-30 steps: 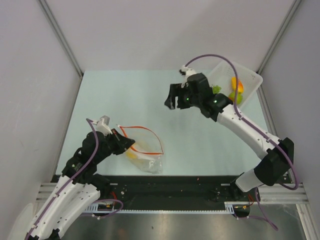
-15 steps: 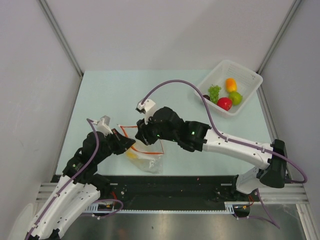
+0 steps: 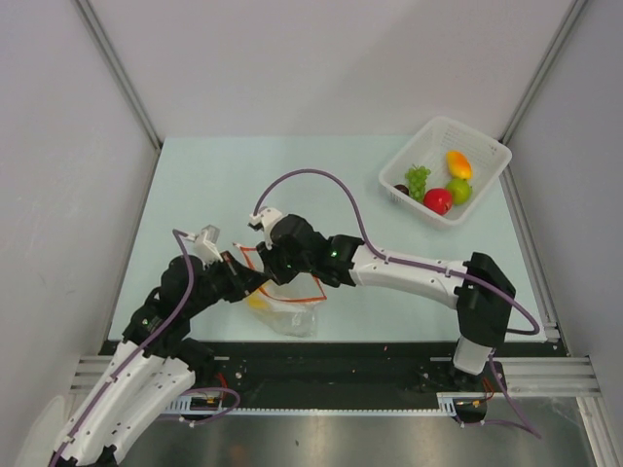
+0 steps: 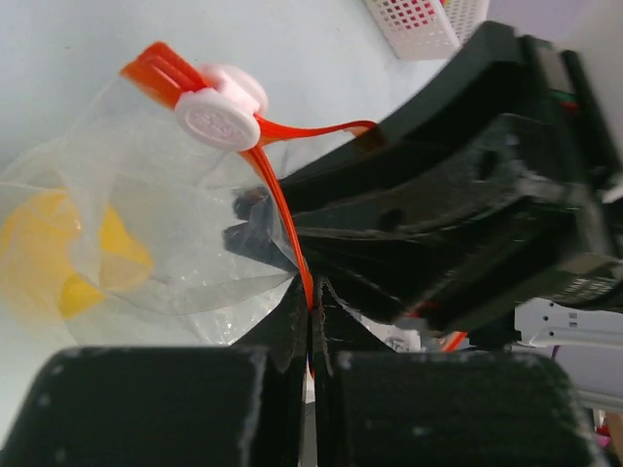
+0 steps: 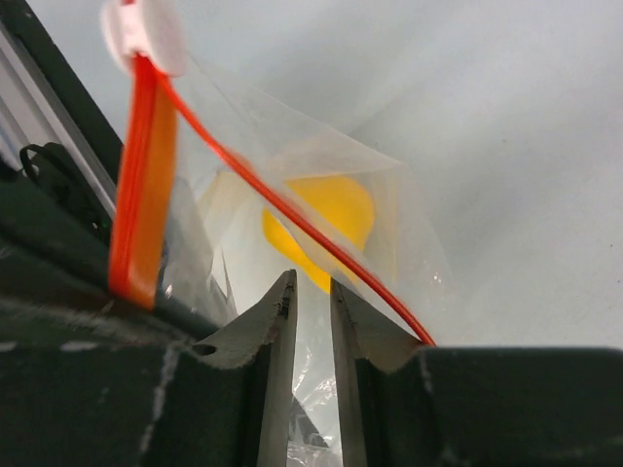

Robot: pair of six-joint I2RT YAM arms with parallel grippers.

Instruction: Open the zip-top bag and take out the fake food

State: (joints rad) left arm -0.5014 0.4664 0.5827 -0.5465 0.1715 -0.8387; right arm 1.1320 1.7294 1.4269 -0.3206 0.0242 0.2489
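Grip of left hand [image 4: 311,313] tight on zip-top bag [image 4: 146,229] (right hand [image 5: 311,292] slightly apart)

One bag [image 3: 292,316] sits at the left gripper [image 4: 311,297] and right gripper [image 5: 311,290], one yellow fruit [image 5: 326,219] inside. One basket [image 3: 477,146], well apart, holds five fruits [image 3: 438,200].

Zip-top bag [image 3: 294,315] is held up over the table [image 3: 214,185] near-left, just ahead of the arm bases. Left gripper [image 4: 311,309] is at the bag's left edge, pinched on the zip strip [image 4: 279,202]. Slider [image 4: 216,119] sits at one end of the strip. Right gripper [image 5: 310,284] reaches across from the right, fingers slightly apart, tips at the bag mouth beside the left gripper. One fruit [image 3: 257,301] is inside the bag. Basket [image 3: 484,146] is in the far-right corner, well apart from the bag. It holds grapes [image 3: 417,179], apple [image 3: 438,200], round fruit [image 3: 459,190], oval fruit [image 3: 458,163], dark fruit.
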